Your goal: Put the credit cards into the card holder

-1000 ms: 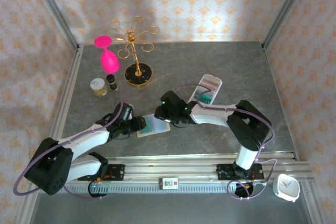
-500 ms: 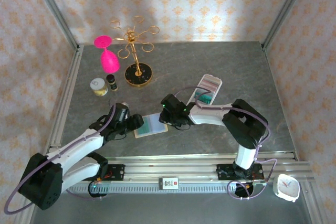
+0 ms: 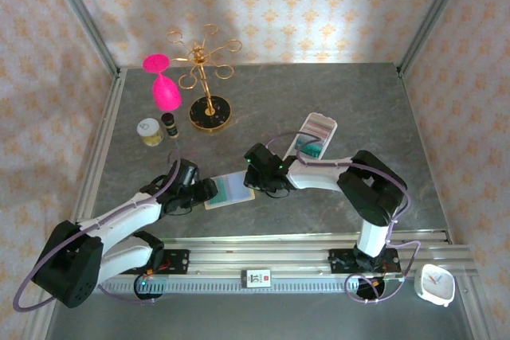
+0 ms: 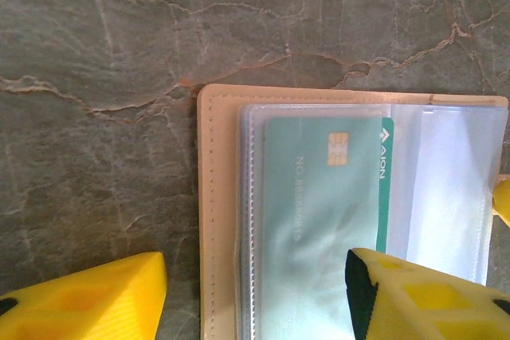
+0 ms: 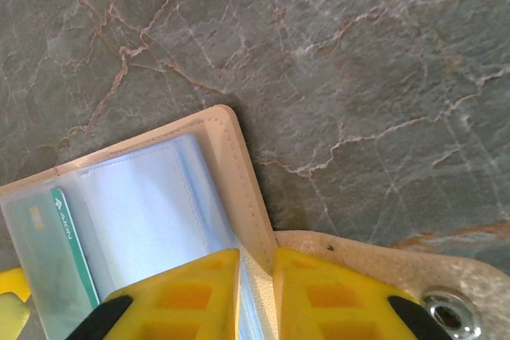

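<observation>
Top external view: on the grey table [image 3: 343, 89] the card holder [image 3: 231, 190] lies open, with a white tray [image 3: 332, 126] of credit cards [image 3: 311, 147] behind it to the right. The right gripper [image 3: 255, 184] pinches the holder's right edge, jaws nearly together on it. The left gripper [image 3: 210, 191] straddles its left edge, jaws apart, beside a teal card [image 4: 319, 220] already sleeved. The holder appears braced for loading, and the next move calls for keeping the left gripper at its left side.
</observation>
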Motion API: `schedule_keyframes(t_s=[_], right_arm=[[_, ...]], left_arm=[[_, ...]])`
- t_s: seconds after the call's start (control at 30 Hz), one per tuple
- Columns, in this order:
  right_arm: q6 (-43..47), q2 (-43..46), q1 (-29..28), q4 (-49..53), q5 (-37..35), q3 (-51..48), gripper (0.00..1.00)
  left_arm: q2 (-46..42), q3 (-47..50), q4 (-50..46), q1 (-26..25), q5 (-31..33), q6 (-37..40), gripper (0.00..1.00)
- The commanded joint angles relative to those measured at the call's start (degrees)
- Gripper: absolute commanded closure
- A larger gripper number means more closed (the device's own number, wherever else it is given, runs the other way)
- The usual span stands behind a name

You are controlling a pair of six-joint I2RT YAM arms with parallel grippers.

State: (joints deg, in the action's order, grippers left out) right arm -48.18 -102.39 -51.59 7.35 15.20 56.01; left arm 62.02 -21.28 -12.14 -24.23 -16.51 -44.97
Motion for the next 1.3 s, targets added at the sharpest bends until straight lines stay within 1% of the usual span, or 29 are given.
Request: schedule_keyframes(t_s=[0.0,0.17,0.3,0.4,0.7,0.9,1.27], right_arm=[[-0.6,-0.7,-0.3,1.8,-0.5,-1.7,0.81],[-0.9,-0.7,-0.3,1.6,-0.5,-2.2,0.82],[-1.3,-0.6,-0.3,1.5,-0.6,-2.7,0.83],[-1.4,-0.7,-0.3,1.3,-0.6,-3.1,0.83],[-1.7,-1.5,-0.3,0.7,-0.4,-3.2,0.83],[-1.9,-1.9,-0.3,0.6,-0.3,-2.8,0.84],[-2.1,-2.6,-0.4,0.5,-0.1,-2.5,0.84]], left_arm=[[1.4,1.2,2.9,0.4,-2.0,0.3,0.39],[3.8,1.0,5.9,0.4,-5.8,0.1,0.43],[3.8,-0.7,6.6,0.3,-8.2,0.6,0.44],[4.3,-1.9,6.1,0.0,-8.7,1.1,0.46],[8.0,-4.2,7.0,-0.8,-10.6,1.7,0.46],[8.6,-7.0,5.4,-1.3,-11.5,2.4,0.47],[10.3,-8.1,5.7,-1.7,-12.8,2.4,0.49]])
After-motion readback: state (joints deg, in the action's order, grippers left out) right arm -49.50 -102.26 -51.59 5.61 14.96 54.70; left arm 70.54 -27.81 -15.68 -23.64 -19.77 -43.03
